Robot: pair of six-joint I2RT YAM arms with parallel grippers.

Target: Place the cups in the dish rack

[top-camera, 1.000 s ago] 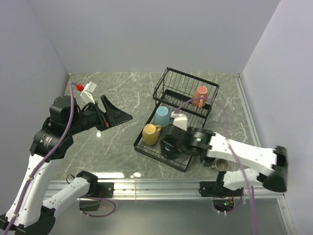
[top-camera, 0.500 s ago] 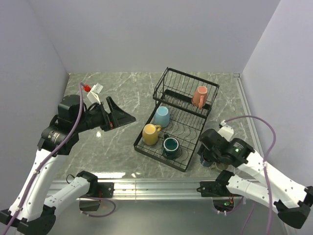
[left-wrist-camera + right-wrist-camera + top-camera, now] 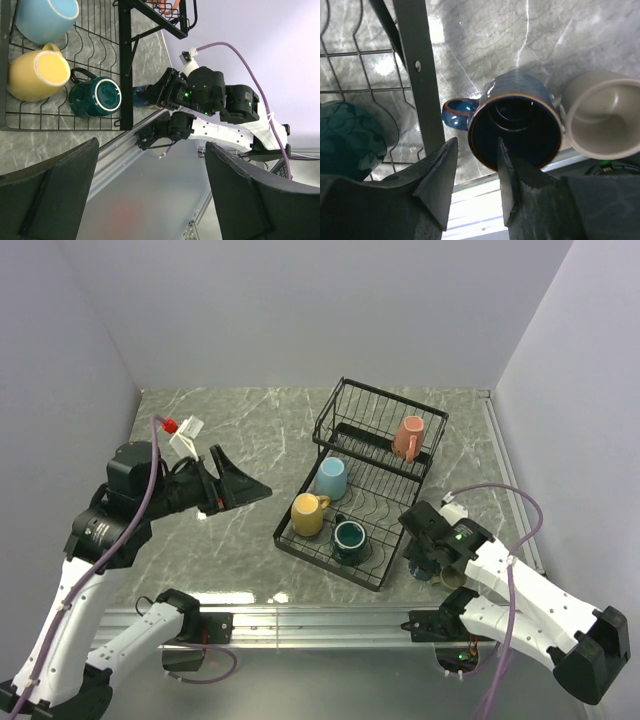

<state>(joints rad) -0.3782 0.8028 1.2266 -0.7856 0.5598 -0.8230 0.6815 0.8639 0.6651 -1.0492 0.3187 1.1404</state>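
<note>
The black wire dish rack holds a pink mug in its raised basket. On its flat tray are a light blue mug, a yellow mug and a teal mug. A navy mug and a beige mug stand on the table right of the rack. My right gripper hangs over the navy mug, one finger inside its rim and one outside, with small gaps on both sides. My left gripper is wide open in the air left of the rack, holding nothing.
The rack's black frame bar runs close to the navy mug's handle. The beige mug touches or nearly touches the navy mug on its right. The metal table edge lies just in front of both mugs. The right wall is near.
My right arm left the rack tray, where the teal mug now sits, and came down over the navy mug, its jaws narrowing. The left arm shifted slightly.
</note>
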